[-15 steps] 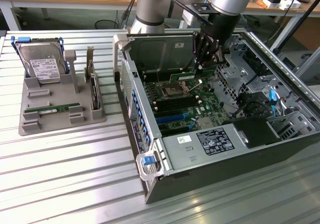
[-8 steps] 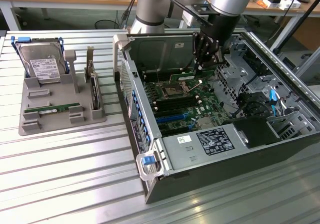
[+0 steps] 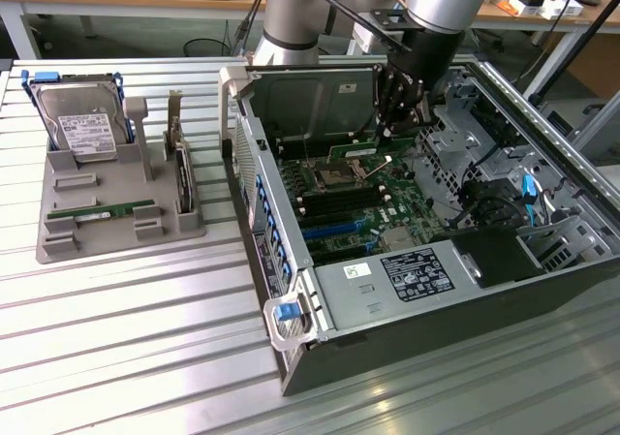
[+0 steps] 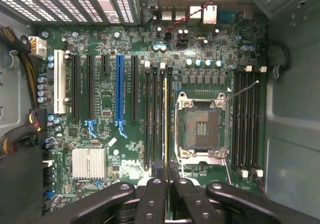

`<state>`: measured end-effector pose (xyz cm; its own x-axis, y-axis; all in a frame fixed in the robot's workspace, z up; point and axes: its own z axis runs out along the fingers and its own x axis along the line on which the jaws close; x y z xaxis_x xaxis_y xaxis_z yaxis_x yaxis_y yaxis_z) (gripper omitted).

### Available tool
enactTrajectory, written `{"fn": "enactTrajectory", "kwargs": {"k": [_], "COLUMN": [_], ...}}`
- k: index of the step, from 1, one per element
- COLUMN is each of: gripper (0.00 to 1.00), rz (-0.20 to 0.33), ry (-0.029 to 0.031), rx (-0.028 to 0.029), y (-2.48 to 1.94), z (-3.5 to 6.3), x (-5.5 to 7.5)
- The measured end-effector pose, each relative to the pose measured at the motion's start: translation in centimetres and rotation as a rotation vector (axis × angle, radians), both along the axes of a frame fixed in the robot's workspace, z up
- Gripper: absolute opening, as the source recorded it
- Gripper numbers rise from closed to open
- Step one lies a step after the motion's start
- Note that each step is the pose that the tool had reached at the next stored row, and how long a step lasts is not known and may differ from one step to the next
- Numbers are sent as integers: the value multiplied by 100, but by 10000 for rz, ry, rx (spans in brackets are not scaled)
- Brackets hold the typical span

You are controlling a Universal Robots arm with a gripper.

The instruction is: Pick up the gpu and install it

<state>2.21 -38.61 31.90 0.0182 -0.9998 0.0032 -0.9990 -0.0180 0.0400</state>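
Hanging vertical over motherboard (image 4: 125, 84) | fingers (image 4: 152, 196) pinching memory stick (image 4: 165, 119) edge-on

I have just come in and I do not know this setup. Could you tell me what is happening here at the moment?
A grey robot arm reaches into an open black computer case lying on a ribbed metal table. Its black end effector is shut on a long, thin green circuit-board stick, held edge-on above the memory slots beside the empty processor socket of the green motherboard. On the grey holder at the exterior view's left, a silver hard drive in blue rails stands upright.
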Motion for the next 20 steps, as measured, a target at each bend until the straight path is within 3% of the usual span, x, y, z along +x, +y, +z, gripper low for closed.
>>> {"fn": "enactTrajectory", "kwargs": {"k": [20], "gripper": [12], "rz": [0], "ry": [0], "rx": [0], "y": [0], "z": [-49], "x": [0]}}
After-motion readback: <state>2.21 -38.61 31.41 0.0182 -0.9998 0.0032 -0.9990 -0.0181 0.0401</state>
